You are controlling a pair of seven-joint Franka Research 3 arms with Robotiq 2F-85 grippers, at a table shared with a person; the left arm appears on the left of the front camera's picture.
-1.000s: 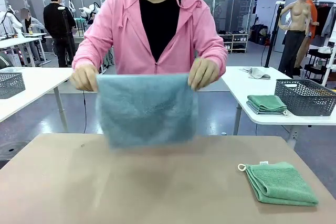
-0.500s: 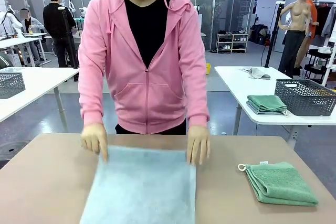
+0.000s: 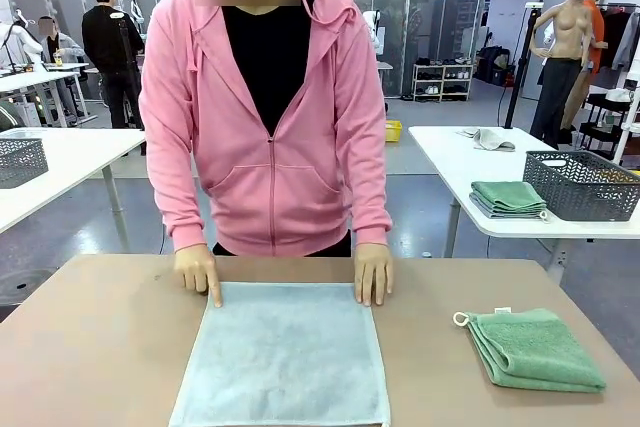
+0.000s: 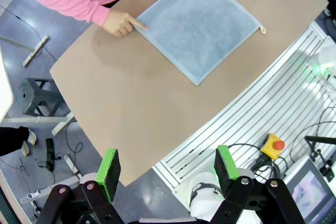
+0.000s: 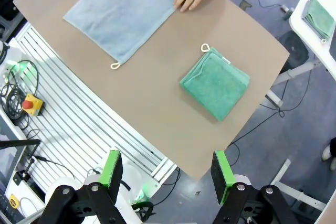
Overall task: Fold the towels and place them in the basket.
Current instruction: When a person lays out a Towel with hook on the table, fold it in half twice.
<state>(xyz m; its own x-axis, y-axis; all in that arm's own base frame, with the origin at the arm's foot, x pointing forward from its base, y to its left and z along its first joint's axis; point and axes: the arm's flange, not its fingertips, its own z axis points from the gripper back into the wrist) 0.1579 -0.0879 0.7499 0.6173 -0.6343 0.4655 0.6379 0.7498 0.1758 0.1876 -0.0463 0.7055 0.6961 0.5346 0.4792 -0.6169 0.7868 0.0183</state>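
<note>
Shows the pale blue-grey towel (image 3: 283,355) spread flat and unfolded across the middle of the tan table (image 3: 90,347), far edge lying parallel to the table's far side and near edge running out of the bottom of the front view. Finds a person in a pink hoodie (image 3: 270,127) at the far side, pinning both far corners: right hand (image 3: 198,270) with a forefinger on one corner, left hand (image 3: 373,271) with fingertips just over the other. Places the mint green towel (image 3: 535,347) folded to a compact square near the table's right edge, well apart from the flat one, white loop (image 3: 460,319) at its far-left corner. Leaves a broad bare stretch of tabletop to the left of the blue-grey towel and a narrower bare lane between the two towels. Catches the left gripper (image 4: 168,156) high above the table's near side, green pads (image 4: 110,167) standing wide apart with nothing between them, a long run of open table edge and bare surface below. Catches the right gripper (image 5: 165,156) just as high over the near-right side, jaws likewise spread wide and empty, the green towel beneath with bare tabletop on every side. Picks out what looks like a small loop (image 5: 114,65) at one near corner of the blue-grey towel, too small to be sure of. Takes in, on a neighbouring white table (image 3: 470,162) beyond, a dark mesh basket (image 3: 580,185) beside another folded green cloth (image 3: 508,197).
</note>
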